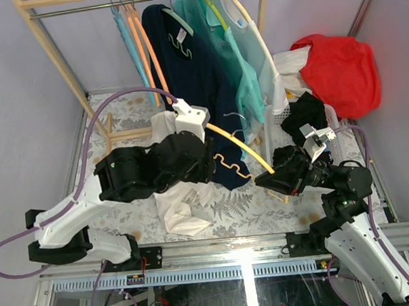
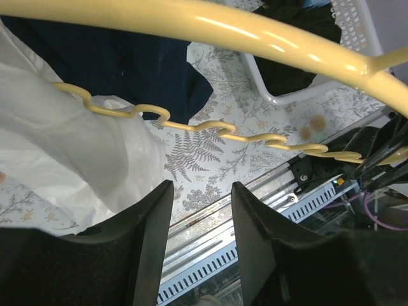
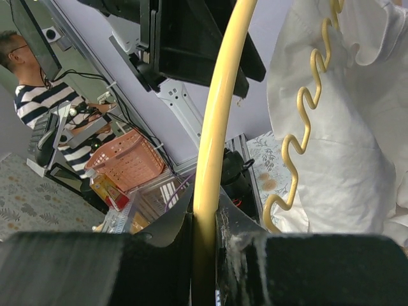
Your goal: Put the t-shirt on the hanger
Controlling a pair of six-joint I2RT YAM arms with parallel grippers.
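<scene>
Clamping the hanger (image 1: pixel 236 141) tight in our right gripper (image 1: pixel 270 178), we've got it running mid-worktop toward the far-left corner; the t-shirt (image 1: pixel 179 202) drapes off that end, just beside our left gripper (image 2: pixel 201 217), spread apart and empty.

rack (image 1: pixel 53 59): standing at the far side of the worktop (image 1: pixel 259 205), behind both arms.
navy shirt (image 1: pixel 183 69): hanging mid-rail on the rack, with the mint shirt (image 1: pixel 244 71) hanging just right of it.
basket (image 1: pixel 281 140): sitting on the worktop at the right, below the rack's right end.
hanger (image 1: pixel 236 143): stretching between the two arms, in front of the navy shirt, its right end sitting inside the right gripper (image 1: pixel 265 178).
t-shirt (image 1: pixel 181 212): draping over the hanger's left end, beside the left gripper (image 2: pixel 202 191) and hanging below the left arm.
</scene>
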